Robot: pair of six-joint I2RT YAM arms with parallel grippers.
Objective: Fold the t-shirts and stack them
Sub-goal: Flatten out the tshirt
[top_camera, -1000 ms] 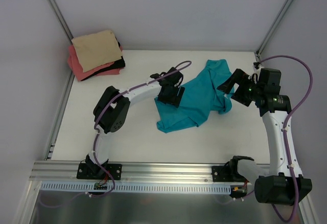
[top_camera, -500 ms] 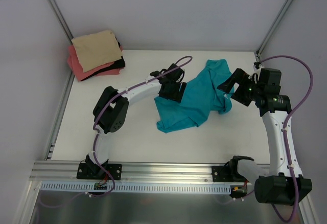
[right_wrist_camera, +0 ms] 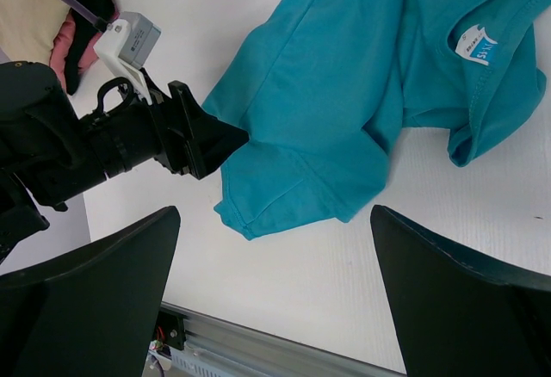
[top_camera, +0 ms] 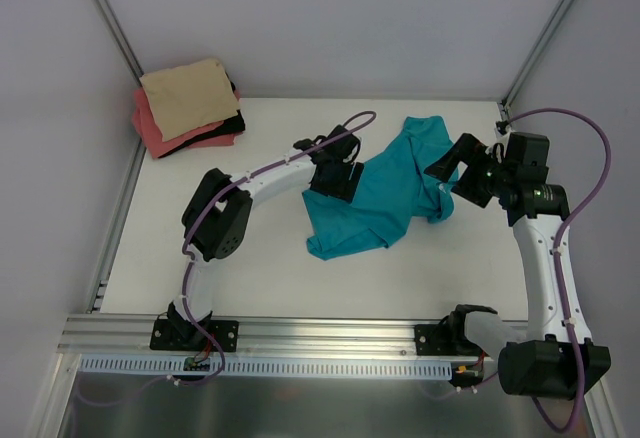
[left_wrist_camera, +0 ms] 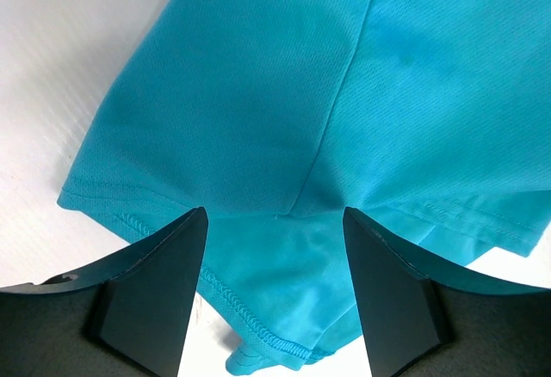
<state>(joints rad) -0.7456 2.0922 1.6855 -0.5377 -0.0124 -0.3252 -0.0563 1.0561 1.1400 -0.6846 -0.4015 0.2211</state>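
A teal t-shirt (top_camera: 385,190) lies crumpled and unfolded in the middle of the table. Its white neck label (right_wrist_camera: 475,43) shows in the right wrist view. My left gripper (top_camera: 335,176) sits low at the shirt's left edge. It is open, and a teal sleeve hem (left_wrist_camera: 258,321) lies between its fingers (left_wrist_camera: 155,282) without being clamped. My right gripper (top_camera: 452,170) hovers over the shirt's right side, open wide, with nothing between its fingers (right_wrist_camera: 95,291). A folded tan-beige t-shirt (top_camera: 185,98) tops a coral-pink one (top_camera: 163,136) at the back left.
A black cloth (top_camera: 233,122) peeks out of the back-left stack. Metal frame posts (top_camera: 110,28) rise at the back corners, and walls close in on three sides. An aluminium rail (top_camera: 320,338) runs along the near edge by the arm bases.
My left gripper has shifted slightly toward the back along the teal shirt's left edge. The shirt and the right arm have stayed still.
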